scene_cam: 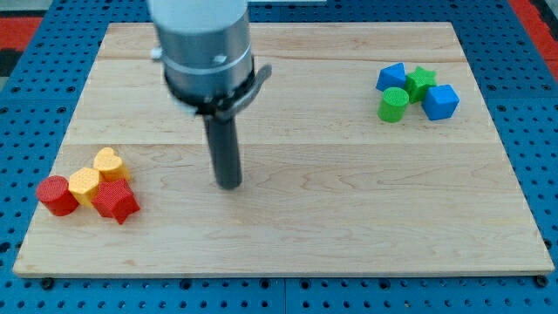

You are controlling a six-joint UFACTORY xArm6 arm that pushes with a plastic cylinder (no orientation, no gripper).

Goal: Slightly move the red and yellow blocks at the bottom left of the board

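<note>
Approach step: my tip (229, 183), a plain rod with no jaws, stands centre-left on the surface (349, 218), apart from the lower-left cluster: red cylinder (57, 195), yellow hexagon (85, 184), yellow heart (109, 163), red star (116, 201). Next comes a short leftward nudge.

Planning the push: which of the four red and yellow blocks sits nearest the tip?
The red star, rightmost of the cluster, is nearest my tip. The yellow hexagon, yellow heart and red cylinder lie farther left or higher.
</note>
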